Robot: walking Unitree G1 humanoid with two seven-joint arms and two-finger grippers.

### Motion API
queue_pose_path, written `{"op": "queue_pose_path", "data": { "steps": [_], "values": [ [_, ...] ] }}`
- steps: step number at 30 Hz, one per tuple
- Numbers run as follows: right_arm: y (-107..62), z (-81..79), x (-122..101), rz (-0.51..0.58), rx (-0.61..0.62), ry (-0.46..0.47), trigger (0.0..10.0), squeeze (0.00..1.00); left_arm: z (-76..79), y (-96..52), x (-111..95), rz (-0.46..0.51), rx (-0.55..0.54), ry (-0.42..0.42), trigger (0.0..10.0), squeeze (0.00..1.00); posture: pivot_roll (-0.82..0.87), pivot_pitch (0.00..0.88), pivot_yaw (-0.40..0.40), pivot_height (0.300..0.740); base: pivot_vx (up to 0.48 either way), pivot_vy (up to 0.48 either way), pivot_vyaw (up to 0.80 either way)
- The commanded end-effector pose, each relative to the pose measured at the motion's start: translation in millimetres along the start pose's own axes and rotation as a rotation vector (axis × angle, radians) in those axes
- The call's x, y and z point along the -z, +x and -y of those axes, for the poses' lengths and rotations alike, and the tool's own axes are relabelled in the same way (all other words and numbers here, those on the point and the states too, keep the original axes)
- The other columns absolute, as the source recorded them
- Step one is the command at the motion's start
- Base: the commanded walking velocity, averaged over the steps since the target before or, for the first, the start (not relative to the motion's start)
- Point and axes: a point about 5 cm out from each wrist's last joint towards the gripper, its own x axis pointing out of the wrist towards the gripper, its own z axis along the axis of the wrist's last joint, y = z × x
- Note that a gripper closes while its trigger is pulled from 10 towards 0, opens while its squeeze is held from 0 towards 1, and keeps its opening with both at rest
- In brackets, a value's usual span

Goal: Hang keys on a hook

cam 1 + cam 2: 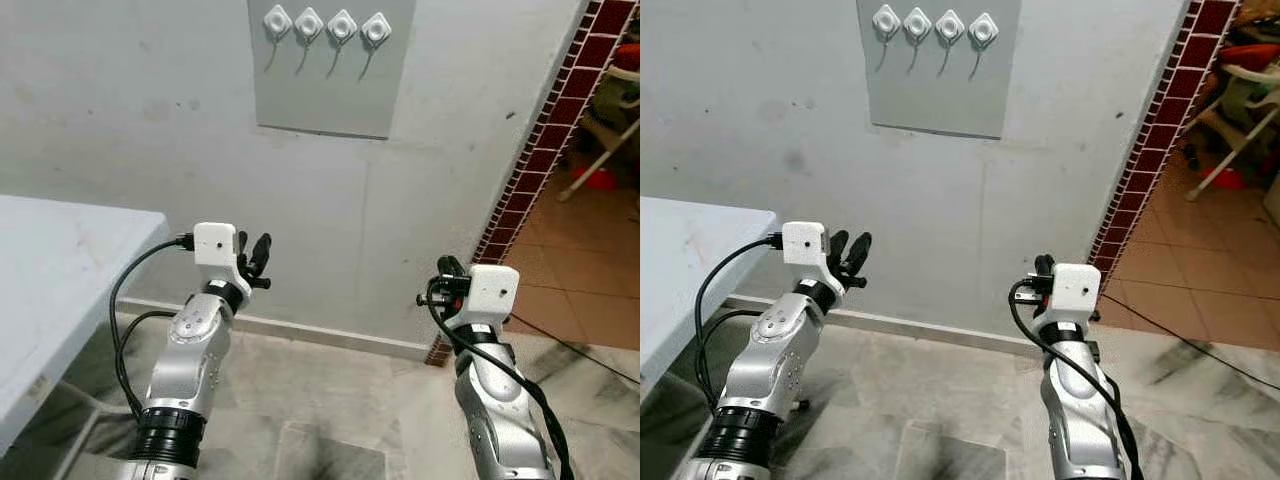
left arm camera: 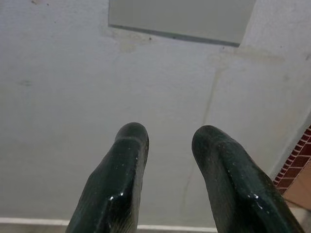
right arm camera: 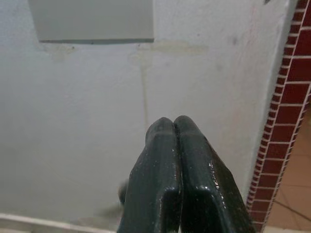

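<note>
High on the wall, a grey panel (image 1: 330, 90) carries a row of several white hooks (image 1: 309, 22), each with a thin wire prong hanging down. No keys can be made out. My left gripper (image 1: 258, 255) is raised at chest height, well below and left of the panel, with its fingers (image 2: 129, 145) open and nothing between them. My right gripper (image 1: 447, 270) is raised at the right, its fingers (image 3: 163, 141) pressed shut tip to tip. A small blurred grey shape (image 3: 123, 192) sits beside them; I cannot tell what it is.
The corner of a pale table (image 1: 60, 290) stands at my left. The white wall ends at a red-brick tiled edge (image 1: 540, 140) on the right, with terracotta floor and a folding stand (image 1: 600, 130) beyond. Marble floor (image 1: 330, 400) lies below my arms.
</note>
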Motion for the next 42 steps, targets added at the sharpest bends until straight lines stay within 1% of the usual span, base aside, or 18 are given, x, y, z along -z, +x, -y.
{"op": "queue_pose_path", "data": {
  "steps": [1, 7, 16, 18, 21, 25, 26, 27, 31, 34, 37, 42],
  "values": [
    [1.2, -0.7, -8.9, 0.043, 0.007, 0.011, 10.0, 0.0, -0.9, 1.9, -7.5, 0.012, 0.017, 0.015, 10.0, 0.0, 0.13, 0.0, 0.03, 0.74, 0.0, 0.0, 0.0],
    [3.3, 1.6, -10.6, 0.055, 0.016, 0.012, 10.0, 0.0, -0.7, 3.6, -9.0, 0.008, 0.023, 0.022, 10.0, 0.0, 0.13, 0.0, 0.05, 0.74, 0.0, 0.0, 0.0],
    [4.6, -1.5, -13.8, 0.074, 0.026, 0.02, 10.0, 0.0, -2.2, 6.5, -11.5, 0.002, 0.036, 0.033, 10.0, 0.0, 0.1, 0.0, 0.079, 0.74, 0.0, 0.0, 0.0],
    [3.5, -0.1, -14.6, 0.076, 0.03, 0.023, 10.0, 0.0, 0.8, 9.0, -11.0, 0.0, 0.044, 0.032, 10.0, 0.0, 0.09, 0.0, 0.08, 0.74, 0.0, 0.0, 0.0],
    [0.7, 3.7, -14.8, 0.07, 0.03, 0.025, 10.0, 0.0, 9.3, 13.5, -10.4, 0.001, 0.063, 0.022, 10.0, 0.0, 0.07, 0.0, 0.081, 0.74, 0.0, 0.0, 0.0],
    [0.9, 6.8, -15.8, 0.069, 0.034, 0.021, 10.0, 0.0, 13.8, 15.3, -9.5, 0.001, 0.075, 0.02, 10.0, 0.0, 0.05, 0.0, 0.074, 0.74, 0.0, 0.0, 0.0],
    [2.1, 9.0, -17.9, 0.078, 0.053, -0.012, 10.0, 0.0, 15.5, 16.5, -9.1, 0.001, 0.079, 0.011, 10.0, 0.0, 0.04, 0.0, 0.071, 0.74, 0.0, 0.0, 0.0],
    [3.0, 9.8, -18.5, 0.078, 0.058, -0.022, 10.0, 0.0, 16.5, 17.4, -9.2, 0.0, 0.081, 0.005, 10.0, 0.0, 0.04, 0.0, 0.069, 0.74, 0.0, 0.0, 0.0],
    [6.9, 11.2, -19.7, 0.069, 0.059, -0.013, 10.0, 0.0, 20.3, 20.9, -10.5, 0.002, 0.091, -0.004, 10.0, 0.0, 0.03, 0.0, 0.059, 0.74, 0.0, 0.0, 0.0],
    [7.6, 11.6, -20.0, 0.069, 0.061, -0.014, 10.0, 0.0, 20.7, 21.4, -10.9, 0.004, 0.091, -0.002, 10.0, 0.0, 0.03, 0.0, 0.059, 0.74, 0.0, 0.0, 0.0],
    [10.7, 8.0, -19.9, 0.049, 0.039, -0.011, 10.0, 0.0, 15.0, 20.7, -11.9, 0.004, 0.078, -0.006, 10.0, 0.0, 0.05, 0.0, 0.044, 0.74, 0.0, 0.0, 0.0],
    [11.7, 4.8, -19.5, 0.038, 0.017, -0.022, 10.0, 0.0, 10.9, 16.8, -10.1, 0.003, 0.073, -0.004, 10.0, 0.0, 0.05, 0.0, 0.033, 0.74, 0.0, 0.0, 0.0]
  ]
}}
